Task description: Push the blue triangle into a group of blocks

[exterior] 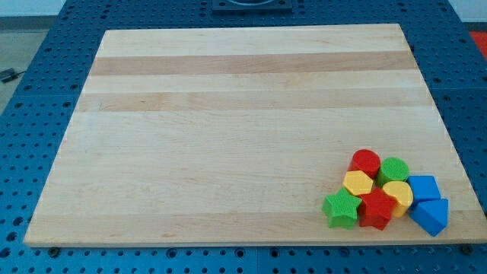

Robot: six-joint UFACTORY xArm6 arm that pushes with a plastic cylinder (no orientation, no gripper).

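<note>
The blue triangle [431, 215] lies at the view's bottom right corner of the wooden board [228, 137], touching a blue cube [423, 187] just above it. Both sit at the right side of a tight cluster: a red cylinder [365, 161], a green cylinder [393, 169], a yellow hexagon [358, 183], a yellow heart-like block [398, 194], a red star [377, 208] and a green star [341, 208]. My tip and the rod do not show in the camera view.
The board rests on a blue perforated table [30, 114]. The triangle lies close to the board's bottom right edge [464, 228]. A dark mount [251, 4] shows at the view's top edge.
</note>
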